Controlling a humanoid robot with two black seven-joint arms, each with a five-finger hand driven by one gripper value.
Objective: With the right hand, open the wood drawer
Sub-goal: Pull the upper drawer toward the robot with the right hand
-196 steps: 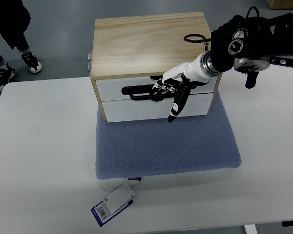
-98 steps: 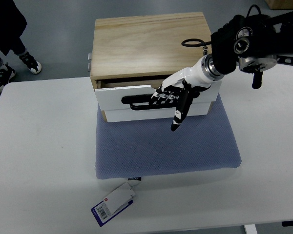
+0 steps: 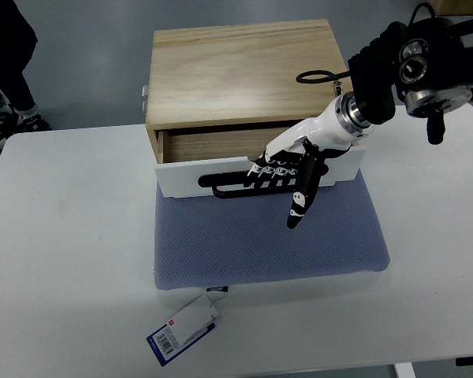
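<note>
A light wood drawer box (image 3: 244,75) stands on a blue-grey pad (image 3: 268,232) at the back of the white table. Its upper drawer has a white front (image 3: 189,175) with a black bar handle (image 3: 232,183) and is pulled out part way, showing the wooden inside (image 3: 213,144). My right hand (image 3: 288,169), white with black fingertips, comes in from the right and its fingers are curled over the handle. One finger (image 3: 301,201) points down past the drawer front. The lower drawer is hidden under the open one. The left arm is out of view.
A barcode tag (image 3: 183,327) lies on the table by the pad's front left corner. A person's legs and shoes (image 3: 12,118) stand on the floor at the top left. The table's front edge (image 3: 299,370) runs along the bottom.
The upper drawer went from shut to pulled out toward me. My right hand moved toward me and slightly right with the handle. The person at top left shifted.
</note>
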